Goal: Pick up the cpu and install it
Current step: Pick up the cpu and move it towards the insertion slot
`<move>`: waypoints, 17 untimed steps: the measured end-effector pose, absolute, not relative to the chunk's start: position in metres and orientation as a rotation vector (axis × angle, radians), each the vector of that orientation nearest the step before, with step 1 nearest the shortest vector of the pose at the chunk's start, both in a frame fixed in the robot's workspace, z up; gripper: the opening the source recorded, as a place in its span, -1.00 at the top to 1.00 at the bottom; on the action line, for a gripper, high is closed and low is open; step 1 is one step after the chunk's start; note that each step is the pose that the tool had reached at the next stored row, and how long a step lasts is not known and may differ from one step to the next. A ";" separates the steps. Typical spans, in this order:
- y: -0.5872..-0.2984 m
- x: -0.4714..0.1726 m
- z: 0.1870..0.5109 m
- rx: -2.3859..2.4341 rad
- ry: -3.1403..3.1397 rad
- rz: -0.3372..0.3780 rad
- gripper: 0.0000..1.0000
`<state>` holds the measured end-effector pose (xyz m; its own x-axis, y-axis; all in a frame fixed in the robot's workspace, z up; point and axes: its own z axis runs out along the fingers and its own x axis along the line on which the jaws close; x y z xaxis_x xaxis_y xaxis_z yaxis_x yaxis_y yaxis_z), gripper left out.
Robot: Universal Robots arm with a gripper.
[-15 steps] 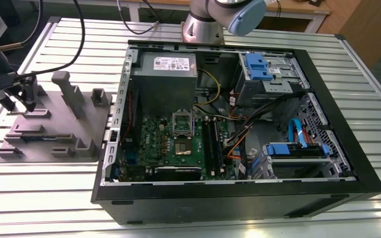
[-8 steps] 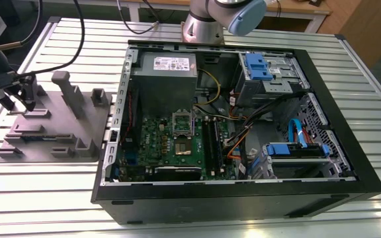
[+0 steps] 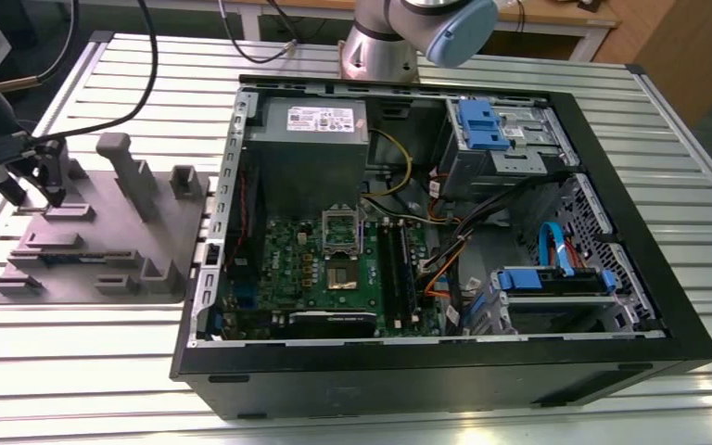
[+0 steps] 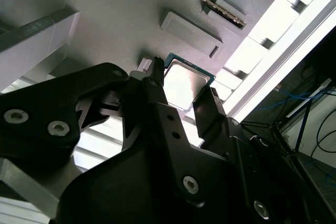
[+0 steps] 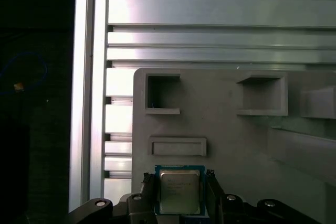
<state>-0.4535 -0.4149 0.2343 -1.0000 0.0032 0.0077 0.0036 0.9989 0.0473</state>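
Reaching toward nine o'clock of the open computer case (image 3: 455, 380), the arm (image 3: 387, 42) has its base at twelve o'clock of the case in the exterior view. The gripper (image 3: 37, 195) hangs with its fingers pointing down over the ten o'clock part of the grey fixture tray (image 3: 96, 255). The green motherboard (image 3: 319, 264) lies inside the case, well apart, at about three o'clock from the gripper.

In the second wrist view the cpu (image 4: 184, 83) sits between the two black fingers (image 4: 157, 98). Each finger appears to press on an opposite edge, so the pincer looks to be pinching the chip. The chip seems already lifted off the tray.

In the first wrist view the cpu (image 5: 179, 191) shows its silvery metal top, with a thin green rim around it. It is just beside a shallow rectangular pocket (image 5: 177, 146) of the tray.

The chip is probably light, stiff and thin. Its metal top looks smooth and perhaps slippery, and its underside is likely delicate. The two opposite edges of the green rim seem the right place to hold it, with the chip kept level.
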 end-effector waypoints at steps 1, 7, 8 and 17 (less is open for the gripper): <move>-0.415 -0.454 0.235 -0.005 -3.133 -0.074 0.06; -0.415 -0.454 0.236 -0.005 -3.133 -0.074 0.06; -0.415 -0.454 0.236 -0.005 -3.133 -0.074 0.06; -0.415 -0.454 0.239 -0.005 -3.133 -0.074 0.06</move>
<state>-0.4536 -0.4149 0.2393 -1.0000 0.0032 0.0078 0.0036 0.9989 0.0472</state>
